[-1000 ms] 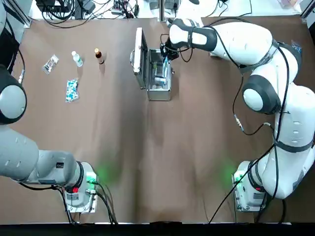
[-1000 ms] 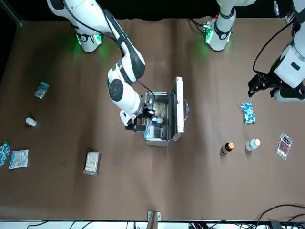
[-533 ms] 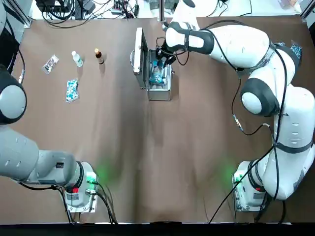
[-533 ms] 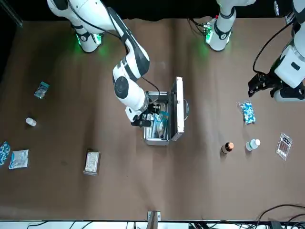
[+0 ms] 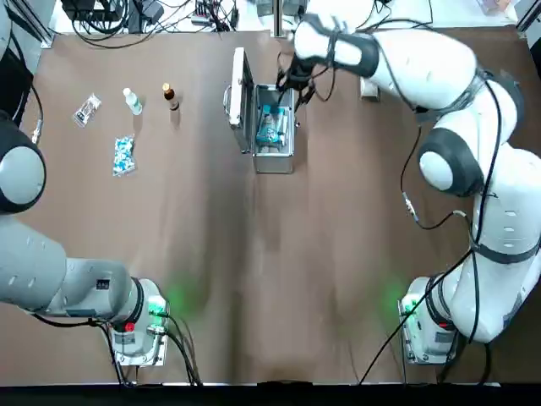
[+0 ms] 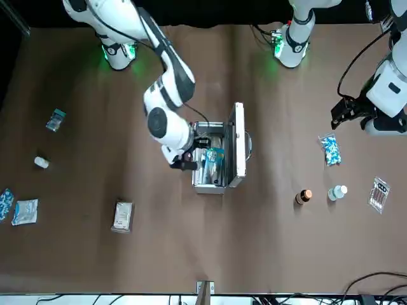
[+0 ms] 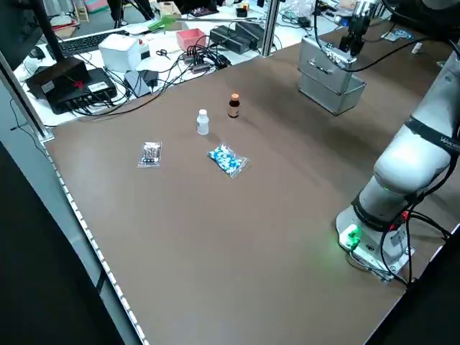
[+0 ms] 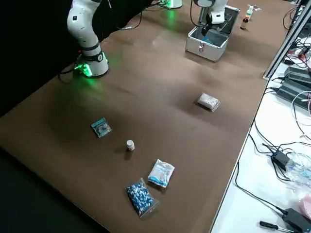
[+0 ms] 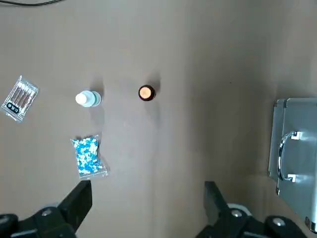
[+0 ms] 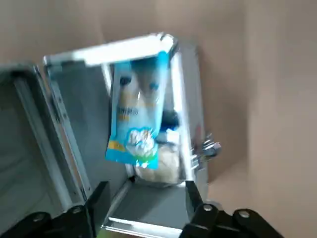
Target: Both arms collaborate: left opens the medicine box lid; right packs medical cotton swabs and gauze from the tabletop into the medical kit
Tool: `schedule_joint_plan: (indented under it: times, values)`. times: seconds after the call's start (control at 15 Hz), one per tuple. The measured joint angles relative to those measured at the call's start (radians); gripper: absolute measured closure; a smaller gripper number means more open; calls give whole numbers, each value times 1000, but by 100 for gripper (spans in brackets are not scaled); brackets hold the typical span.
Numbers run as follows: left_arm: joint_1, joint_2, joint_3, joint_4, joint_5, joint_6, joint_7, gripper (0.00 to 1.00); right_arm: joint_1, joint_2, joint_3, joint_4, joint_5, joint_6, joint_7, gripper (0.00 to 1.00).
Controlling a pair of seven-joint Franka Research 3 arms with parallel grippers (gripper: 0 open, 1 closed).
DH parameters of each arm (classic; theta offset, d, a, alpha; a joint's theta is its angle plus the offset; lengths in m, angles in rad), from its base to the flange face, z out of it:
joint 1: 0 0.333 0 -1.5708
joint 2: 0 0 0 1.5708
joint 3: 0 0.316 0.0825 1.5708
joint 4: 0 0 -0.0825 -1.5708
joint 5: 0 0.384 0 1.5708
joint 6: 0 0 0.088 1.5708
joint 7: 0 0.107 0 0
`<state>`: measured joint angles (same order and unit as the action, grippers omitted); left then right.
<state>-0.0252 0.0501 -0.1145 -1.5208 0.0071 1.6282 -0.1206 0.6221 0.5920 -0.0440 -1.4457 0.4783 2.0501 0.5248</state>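
Note:
The silver medical kit (image 5: 272, 161) stands open on the tabletop (image 5: 254, 271), its lid (image 5: 239, 93) upright. The teal medical cotton swabs packet (image 5: 270, 125) leans inside it (image 10: 136, 114), free of any grip, over a pale packet (image 10: 161, 168). My right gripper (image 5: 292, 83) hovers open and empty just above the case's rim (image 10: 143, 198). The gauze looks like the flat white packet (image 6: 122, 216) lying on the table beyond the kit. My left gripper (image 6: 340, 116) hangs open, well clear of the lid (image 9: 146, 208).
On the left arm's side stand a brown bottle (image 5: 170, 95) and a white bottle (image 5: 132, 101), with a speckled packet (image 5: 123, 155) and a clear packet (image 5: 86, 108). On the right arm's side lie a small teal packet (image 6: 56, 119), a white bottle (image 6: 41, 162) and two packets (image 6: 25, 211).
A second ago the right gripper held the teal packet over the open kit. It let the packet go inside and has drawn up and back. The left arm has not moved.

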Motion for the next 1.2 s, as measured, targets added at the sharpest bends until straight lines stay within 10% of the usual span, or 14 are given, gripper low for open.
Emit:
schedule_joint_plan:
  times: [0.73, 1.2]
  values:
    - [-1, 0, 0, 0, 0, 8, 0, 0, -341, -29, -8, -3, -309, -27, -138, 15]
    - [-1, 0, 0, 0, 0, 8, 0, 0, -395, 67, -7, -24, -384, 83, -257, 2]
